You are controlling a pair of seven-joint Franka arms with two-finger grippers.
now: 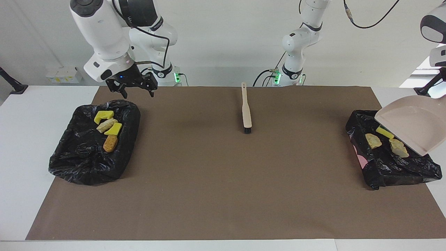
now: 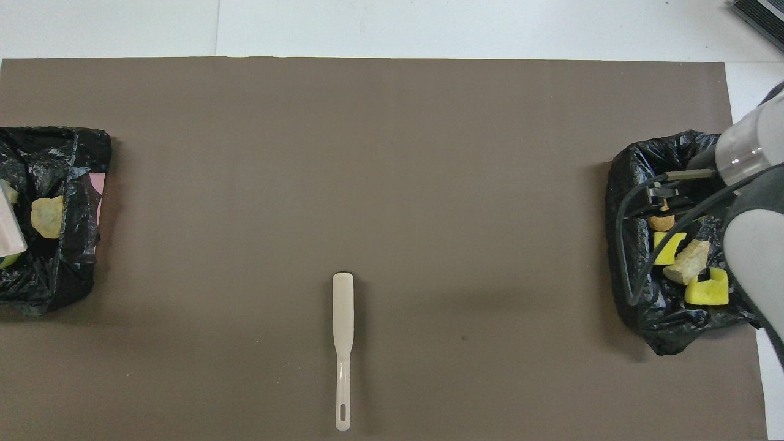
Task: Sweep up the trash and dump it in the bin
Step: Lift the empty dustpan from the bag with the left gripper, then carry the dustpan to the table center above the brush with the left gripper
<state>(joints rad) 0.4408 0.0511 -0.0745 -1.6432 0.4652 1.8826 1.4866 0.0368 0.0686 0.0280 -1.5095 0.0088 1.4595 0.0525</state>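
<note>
A robotics lab, by the look of it. Two white arms (image 1: 104, 31) are bolted at the edge of a white bench (image 1: 35, 115) covered by a brown mat (image 1: 223, 181). Loose cables (image 1: 369, 24) hang before a bare white wall (image 1: 240, 42).

the brown mat (image 1: 209, 181) is shown bare across its middle apart from the brush (image 1: 246, 111), which lies lengthwise near the robots' edge, so room for passage is left on either side of it and on the mat farther from the robots. each end of the table is occupied by a black-lined bin (image 1: 90, 150) (image 1: 390, 164) in which the trash (image 1: 108, 129) (image 1: 386, 141) is held. access from above is obstructed at one bin by the tilted dustpan (image 1: 411, 125) and at the bin at the right arm's end by the right gripper (image 1: 134, 89), seen spread wide over its rim.
</note>
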